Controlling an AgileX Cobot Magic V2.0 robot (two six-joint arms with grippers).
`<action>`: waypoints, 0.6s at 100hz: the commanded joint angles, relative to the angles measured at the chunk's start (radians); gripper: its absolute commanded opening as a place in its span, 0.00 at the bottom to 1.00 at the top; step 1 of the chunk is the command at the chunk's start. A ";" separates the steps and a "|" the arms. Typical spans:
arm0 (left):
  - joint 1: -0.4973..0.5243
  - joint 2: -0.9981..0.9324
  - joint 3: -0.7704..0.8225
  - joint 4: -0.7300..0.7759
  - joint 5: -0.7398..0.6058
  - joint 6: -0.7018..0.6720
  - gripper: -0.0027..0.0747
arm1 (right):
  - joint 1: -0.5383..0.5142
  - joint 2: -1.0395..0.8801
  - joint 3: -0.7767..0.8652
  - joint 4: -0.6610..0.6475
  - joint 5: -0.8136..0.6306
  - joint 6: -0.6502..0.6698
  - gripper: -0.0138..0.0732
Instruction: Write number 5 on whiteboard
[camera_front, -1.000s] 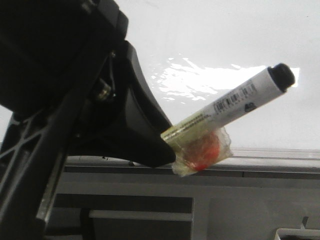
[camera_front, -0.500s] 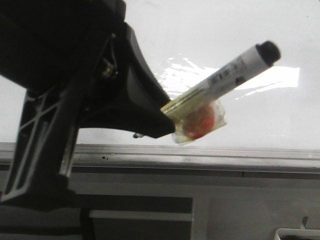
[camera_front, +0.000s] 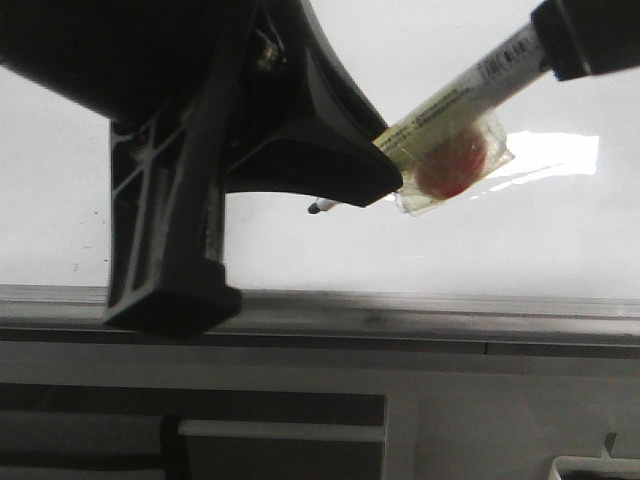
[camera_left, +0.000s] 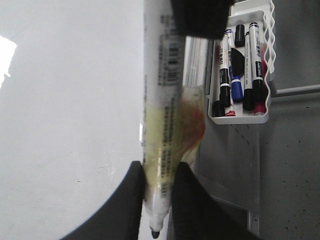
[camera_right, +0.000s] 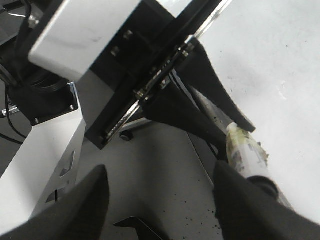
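Left gripper (camera_left: 157, 187) clamps marker (camera_left: 165, 125), tip bare; right gripper (camera_right: 160, 200) jaws spread, empty. Whiteboard (camera_front: 560, 240) unmarked: press tip flat, steady.

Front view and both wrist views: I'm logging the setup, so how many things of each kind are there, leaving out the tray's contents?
marker: 1
tools: 2, the left tool and the right tool
whiteboard: 1
tray: 1
Total: 5
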 joint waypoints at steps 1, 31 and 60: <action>-0.002 -0.023 -0.033 -0.004 -0.071 -0.006 0.01 | -0.001 0.015 -0.034 0.055 -0.056 -0.024 0.63; -0.002 -0.023 -0.033 -0.008 -0.032 -0.006 0.01 | -0.001 -0.029 -0.124 0.032 -0.121 -0.024 0.63; -0.002 -0.023 -0.033 -0.008 -0.066 -0.006 0.01 | -0.001 -0.009 -0.124 -0.077 -0.100 0.002 0.78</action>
